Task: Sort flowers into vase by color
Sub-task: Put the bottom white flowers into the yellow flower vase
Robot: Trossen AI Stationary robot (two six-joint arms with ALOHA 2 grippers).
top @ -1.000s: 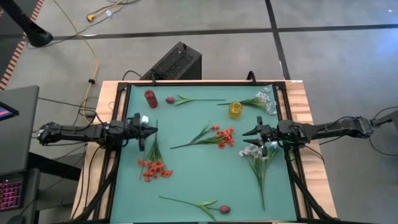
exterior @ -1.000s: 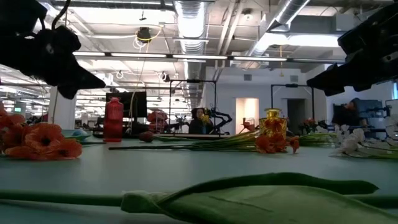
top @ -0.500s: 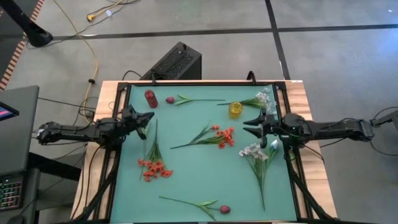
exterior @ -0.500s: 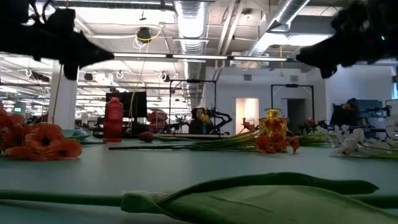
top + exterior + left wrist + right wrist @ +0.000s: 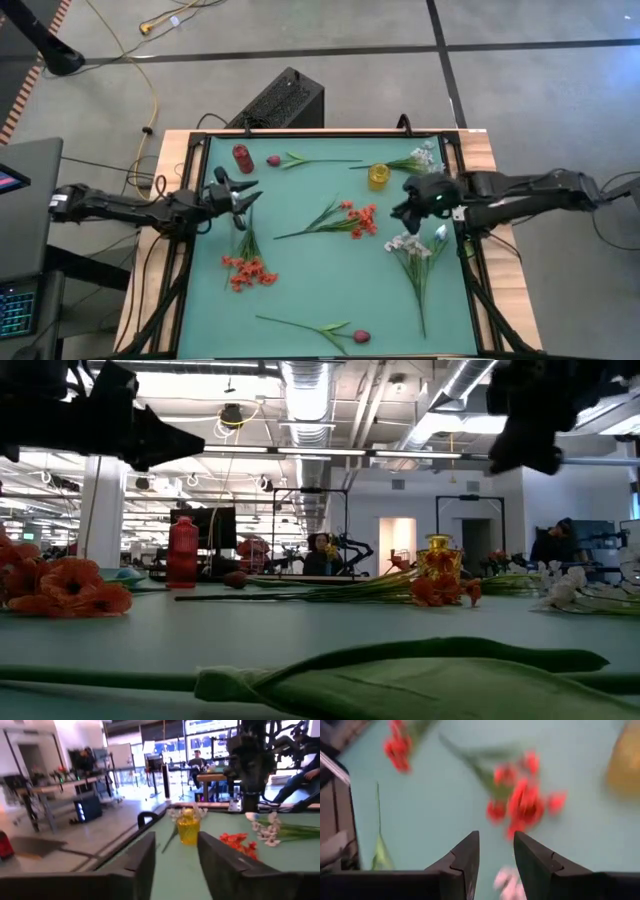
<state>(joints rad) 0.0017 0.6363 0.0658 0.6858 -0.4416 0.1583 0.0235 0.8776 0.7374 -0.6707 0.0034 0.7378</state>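
We see the left gripper (image 5: 243, 192) raised over the left side of the green worktop (image 5: 300, 290), fingers parted and holding nothing; an orange-red spray (image 5: 247, 268) lies on the mat just below it, toward the near edge. The right gripper (image 5: 400, 210) hangs over the right side, fingers apart and empty. A second orange-red spray (image 5: 355, 218) lies just beside it toward the centre, and a white blossom bunch (image 5: 408, 243) rests close under it. The yellow vase (image 5: 379, 176) and red vase (image 5: 242, 157) stand along the far edge.
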